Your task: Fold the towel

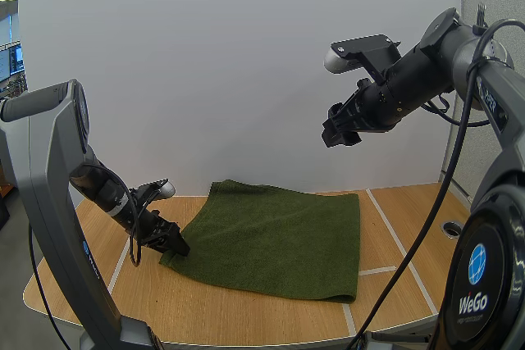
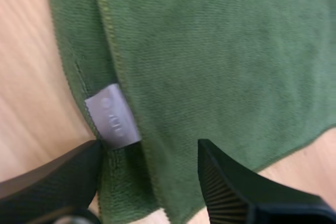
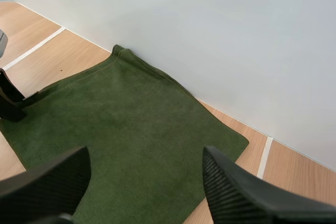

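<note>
Towel point(image 1: 279, 239) of dark green lies spread flat on the wooden table point(image 1: 205, 313), its far edge close to the white wall behind it. We have our left gripper point(image 1: 170, 241) down at the towel's near left corner, low on the table. In the left wrist view its two fingers point(image 2: 231, 192) stand well apart, ribbed faces turned to each other, and they grip nothing; the towel's edge lies between and below them. There we see a stitched hem running along the towel, with a narrow strip of a lower layer showing outside it. A small grey label point(image 2: 113, 116) sits on that strip, just beside one fingertip. Our right gripper point(image 1: 338, 133) hangs high above the towel, well clear of the cloth. In the right wrist view its fingers point(image 3: 47, 182) are likewise spread wide, with nothing between them, looking down across the towel. White tape lines point(image 1: 394, 235) cross the table just off the towel's right edge.
</note>
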You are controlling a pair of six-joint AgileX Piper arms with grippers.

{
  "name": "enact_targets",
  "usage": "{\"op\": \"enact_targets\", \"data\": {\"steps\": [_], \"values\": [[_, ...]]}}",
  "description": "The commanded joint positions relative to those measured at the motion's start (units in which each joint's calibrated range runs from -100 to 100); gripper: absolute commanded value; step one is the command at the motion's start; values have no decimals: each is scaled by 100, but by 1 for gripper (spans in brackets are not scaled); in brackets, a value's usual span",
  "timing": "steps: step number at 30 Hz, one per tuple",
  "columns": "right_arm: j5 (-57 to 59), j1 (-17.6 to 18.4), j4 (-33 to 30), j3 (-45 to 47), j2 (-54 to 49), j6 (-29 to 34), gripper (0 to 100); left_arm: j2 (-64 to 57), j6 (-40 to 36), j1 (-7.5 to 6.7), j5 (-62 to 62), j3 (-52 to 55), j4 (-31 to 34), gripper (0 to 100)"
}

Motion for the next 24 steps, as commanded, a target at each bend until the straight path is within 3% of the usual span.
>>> {"op": "enact_targets", "data": {"steps": [1, 4, 6, 12, 24], "values": [[12, -20, 77, 14, -77, -62, 100, 6, -40, -32, 723, -41, 1, 86], [12, -20, 77, 14, -77, -62, 100, 6, -93, -32, 848, -41, 201, 81], [12, -20, 77, 14, -77, -62, 100, 6, -105, -32, 1054, -41, 285, 68], [12, -20, 77, 14, -77, -95, 100, 6, -105, -32, 1272, -41, 467, 0], [12, -20, 77, 14, -77, -237, 100, -649, -68, -23, 1272, 948, 1033, 0]]}}
